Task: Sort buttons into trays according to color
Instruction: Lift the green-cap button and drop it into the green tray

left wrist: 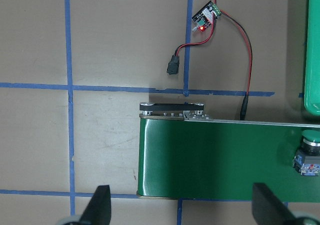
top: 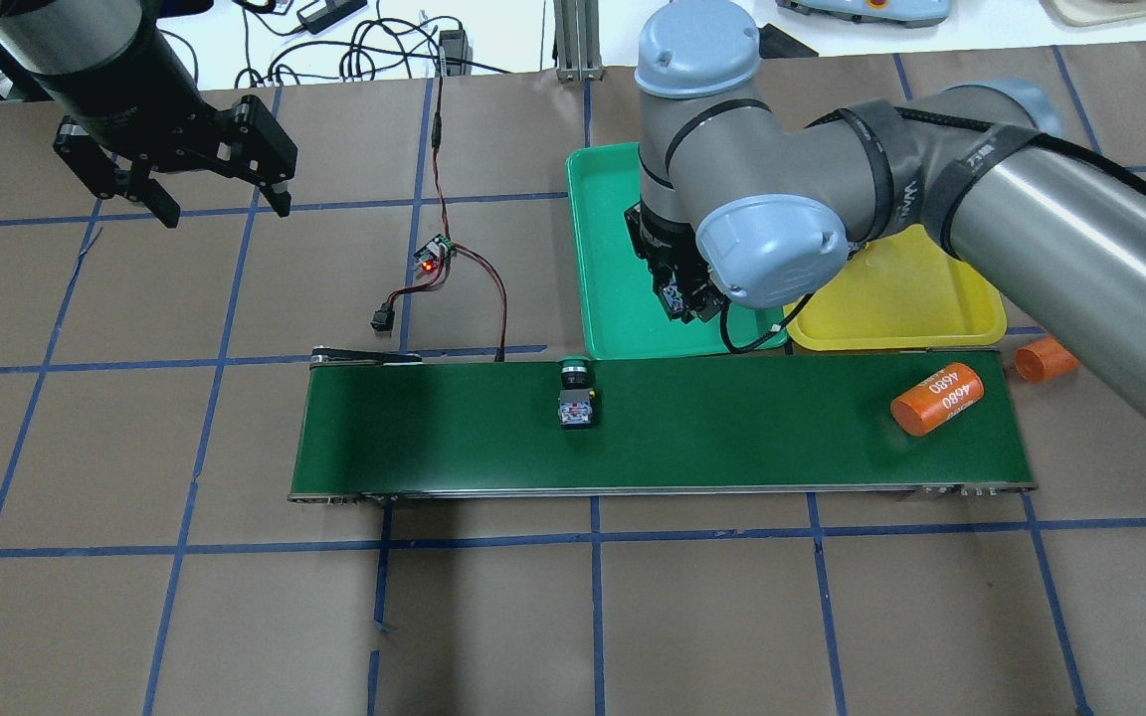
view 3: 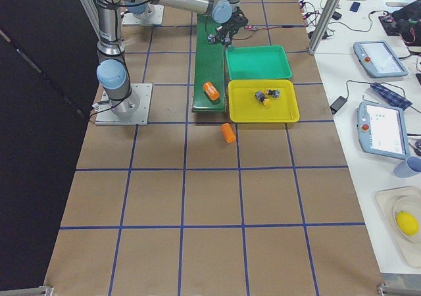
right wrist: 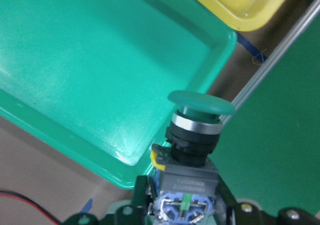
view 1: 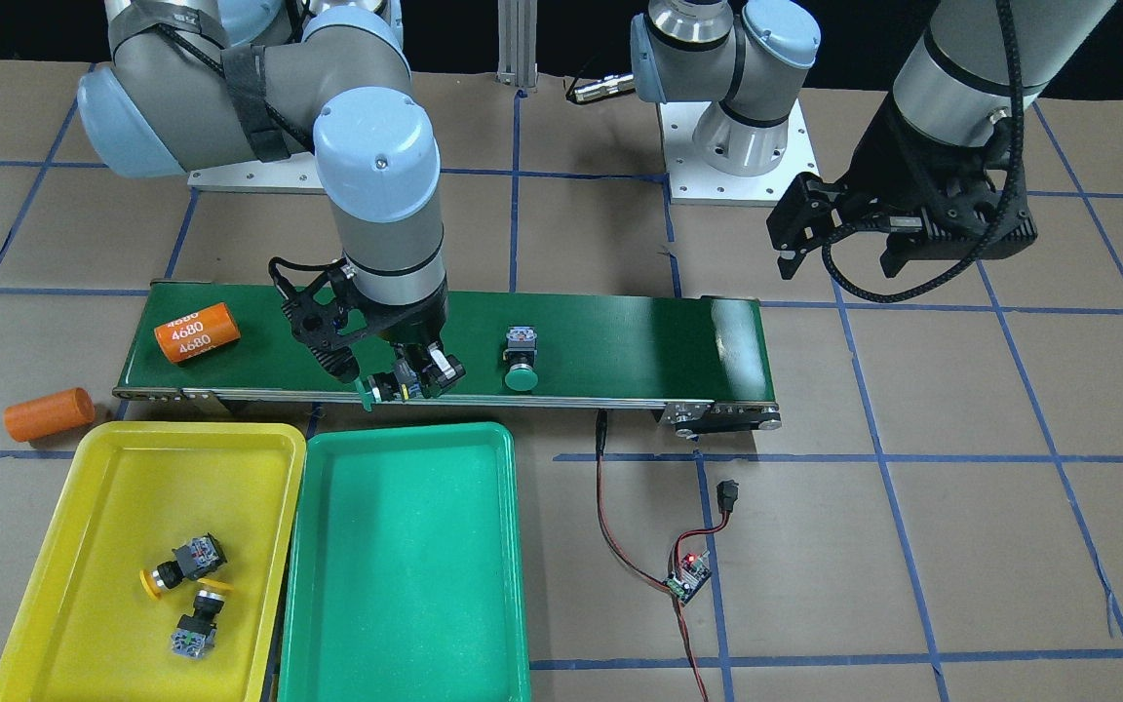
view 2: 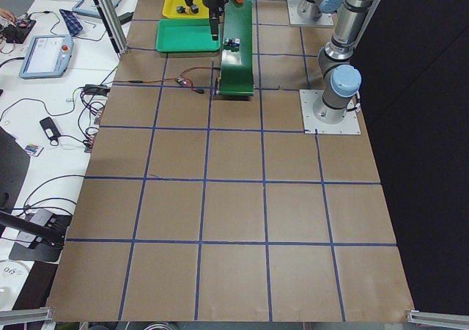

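Observation:
My right gripper (view 1: pixel 412 374) is shut on a green-capped button (right wrist: pixel 197 130) and holds it above the belt's edge, by the green tray's (view 1: pixel 406 585) corner (right wrist: pixel 220 50). The tray holds nothing. A second green-capped button (view 1: pixel 521 359) lies on its side in the middle of the conveyor belt; it also shows in the overhead view (top: pixel 574 395) and the left wrist view (left wrist: pixel 310 152). Two yellow-capped buttons (view 1: pixel 181 564) (view 1: pixel 199 616) lie in the yellow tray (view 1: pixel 113 487). My left gripper (view 1: pixel 839 249) is open and empty, raised beyond the belt's other end.
An orange cylinder marked 4680 (view 1: pixel 197 332) lies on the dark-green conveyor belt (view 1: pixel 620 341) near my right arm. A second orange cylinder (view 1: pixel 49 413) lies on the table beside the yellow tray. A small controller board (view 1: pixel 688 575) with red and black wires lies next to the green tray.

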`<state>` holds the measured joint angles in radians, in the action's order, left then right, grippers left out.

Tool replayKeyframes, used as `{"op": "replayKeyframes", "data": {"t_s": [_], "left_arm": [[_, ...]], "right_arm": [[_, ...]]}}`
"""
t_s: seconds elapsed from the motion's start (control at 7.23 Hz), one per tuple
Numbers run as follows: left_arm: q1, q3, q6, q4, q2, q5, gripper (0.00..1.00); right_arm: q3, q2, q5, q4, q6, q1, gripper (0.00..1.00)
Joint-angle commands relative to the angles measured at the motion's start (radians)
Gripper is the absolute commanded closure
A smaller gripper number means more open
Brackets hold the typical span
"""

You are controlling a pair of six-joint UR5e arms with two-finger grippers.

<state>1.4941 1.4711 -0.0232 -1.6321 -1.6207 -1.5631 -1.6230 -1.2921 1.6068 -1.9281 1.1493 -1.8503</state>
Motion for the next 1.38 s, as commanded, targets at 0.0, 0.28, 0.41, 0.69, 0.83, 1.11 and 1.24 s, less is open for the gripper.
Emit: {"op": "replayKeyframes", "data": {"t_s": [0.0, 0.28, 0.41, 0.69, 0.83, 1.11, 1.24], "left_arm": [[0.0, 0.0, 0.0, 0.0, 0.001, 0.0, 0.0], [0.0, 0.0, 0.0, 0.0, 0.001, 0.002, 0.0], [0.0, 0.0, 0.002, 0.0, 0.001, 0.0, 0.0], [0.0, 0.0, 0.002, 0.0, 0.001, 0.0, 0.0], [0.0, 0.0, 0.002, 0.0, 0.001, 0.0, 0.0], [0.0, 0.0, 0.002, 0.0, 0.001, 0.0, 0.0], [0.0, 0.0, 0.0, 0.0, 0.001, 0.0, 0.0]], "right_arm": [[0.005, 0.032, 0.015, -0.151, -0.08, 0.008, 0.99], [0.003, 0.056, 0.047, -0.175, -0.08, 0.013, 0.01], [0.002, 0.054, 0.05, -0.172, -0.082, 0.013, 0.0], [-0.024, 0.03, 0.05, -0.16, -0.12, 0.005, 0.0], [-0.052, -0.004, 0.05, -0.143, -0.121, -0.01, 0.0], [-0.15, -0.055, 0.051, -0.135, -0.383, -0.062, 0.0], [-0.193, -0.07, 0.045, -0.15, -0.539, -0.063, 0.0]]}}
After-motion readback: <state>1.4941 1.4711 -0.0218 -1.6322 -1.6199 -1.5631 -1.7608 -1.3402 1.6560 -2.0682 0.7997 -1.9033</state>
